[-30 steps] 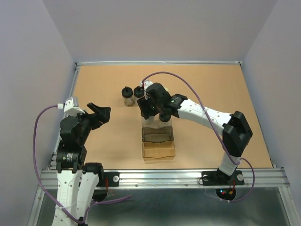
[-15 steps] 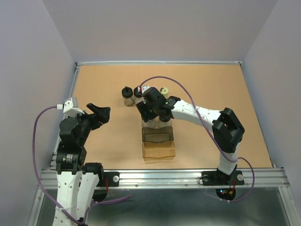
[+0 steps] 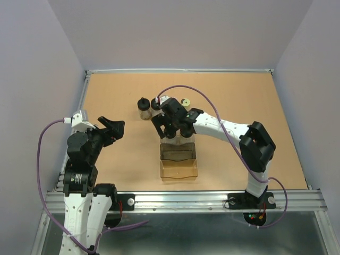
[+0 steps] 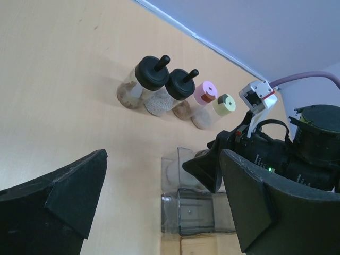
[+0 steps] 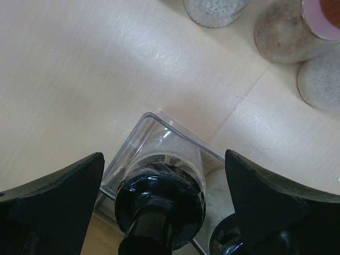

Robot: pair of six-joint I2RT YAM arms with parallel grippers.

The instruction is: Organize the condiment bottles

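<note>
My right gripper (image 5: 164, 178) hangs open over the far end of the brown-tinted tray (image 5: 159, 119). A black-capped bottle (image 5: 159, 204) stands upright in the tray's corner between the spread fingers, clear of both. A second black cap (image 5: 234, 245) shows beside it. Behind the tray stand two black-capped bottles (image 4: 151, 74) (image 4: 180, 85), a pink-capped one (image 4: 205, 93) and a yellow-green-capped one (image 4: 225, 103). My left gripper (image 3: 112, 127) is open and holds nothing, well left of the tray (image 3: 179, 169).
The right arm (image 3: 223, 127) reaches across the table from the right. The table's back wall edge (image 3: 180, 70) runs close behind the bottle row. The tray's near compartment (image 4: 212, 212) holds nothing.
My right gripper shifted slightly left, then its jaws opened off the black-capped bottle, which now stands free in the tray. The left arm has not moved.
</note>
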